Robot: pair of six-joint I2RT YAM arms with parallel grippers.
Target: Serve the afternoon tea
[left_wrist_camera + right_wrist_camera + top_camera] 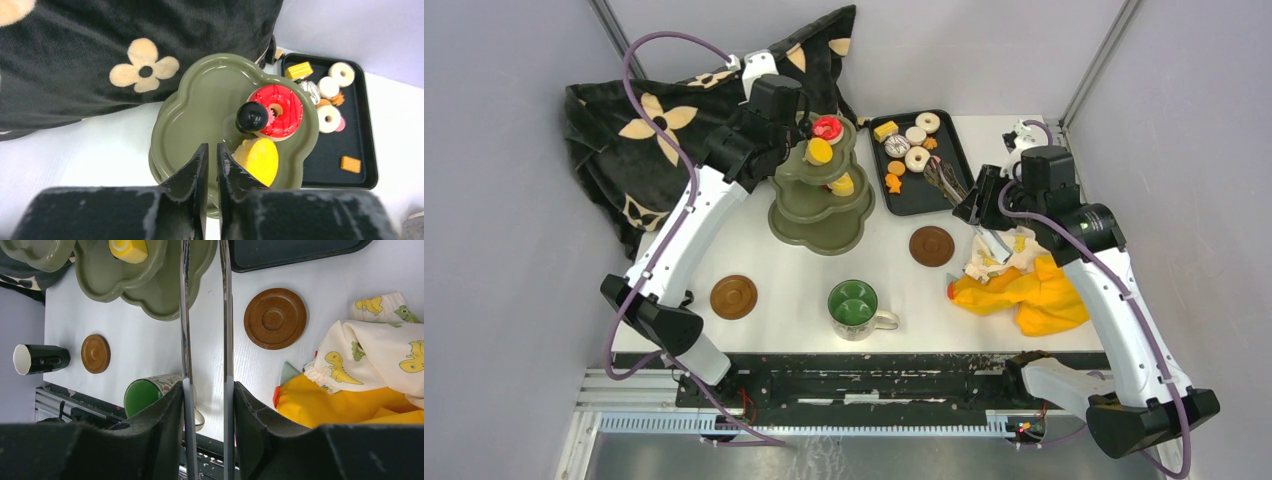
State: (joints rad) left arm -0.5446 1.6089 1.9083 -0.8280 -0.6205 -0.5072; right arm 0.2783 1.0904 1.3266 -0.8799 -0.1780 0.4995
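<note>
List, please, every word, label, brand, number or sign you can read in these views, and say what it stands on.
No text can be read in any view.
black blanket: cream flower motifs only, no letters.
cream cloth: dinosaur drawings, no words.
mug: the print on its outside is too small to read.

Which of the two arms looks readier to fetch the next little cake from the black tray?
Likely right. The right gripper holds the metal tongs, whose tips reach over the black tray beside the pastries. The left gripper is shut, empty, above the stand.
</note>
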